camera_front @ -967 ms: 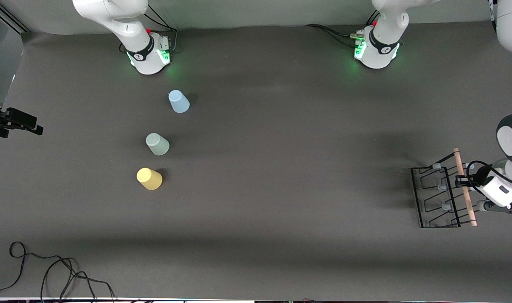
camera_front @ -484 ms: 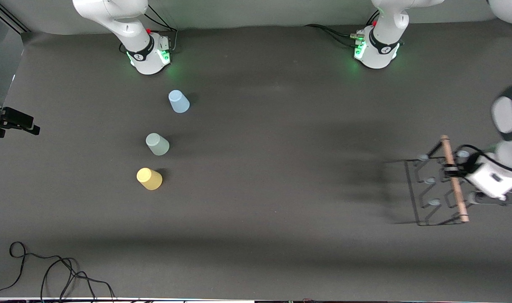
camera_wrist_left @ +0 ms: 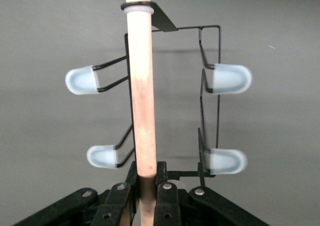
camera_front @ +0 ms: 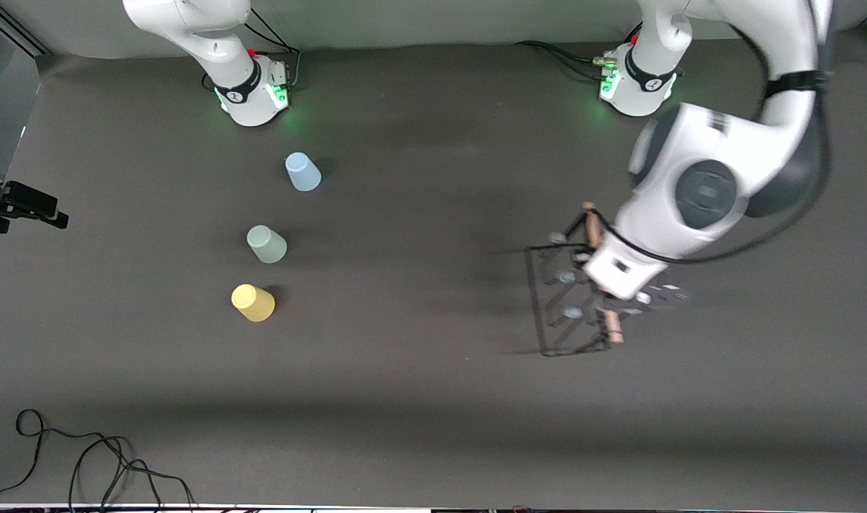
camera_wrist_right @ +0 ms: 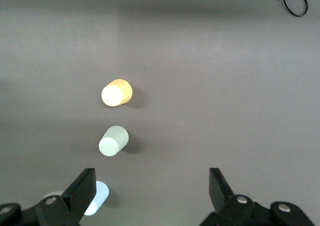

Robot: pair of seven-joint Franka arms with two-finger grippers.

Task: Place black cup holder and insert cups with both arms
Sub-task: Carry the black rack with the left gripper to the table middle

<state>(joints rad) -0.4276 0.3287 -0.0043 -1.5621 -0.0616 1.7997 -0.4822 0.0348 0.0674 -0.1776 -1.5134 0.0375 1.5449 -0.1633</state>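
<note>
My left gripper (camera_wrist_left: 146, 186) is clamped on the wooden rod (camera_wrist_left: 141, 81) of the holder (camera_front: 565, 299), which hangs in the air over the mat's middle, toward my left arm's end. My right gripper (camera_wrist_right: 150, 196) waits with jaws wide, high over the blue cup (camera_front: 303, 172), green cup (camera_front: 266, 244) and yellow cup (camera_front: 253, 302), all upside down on the mat. The round rod could turn in my pinch and tilt the rack, so it might land crooked or tip.
</note>
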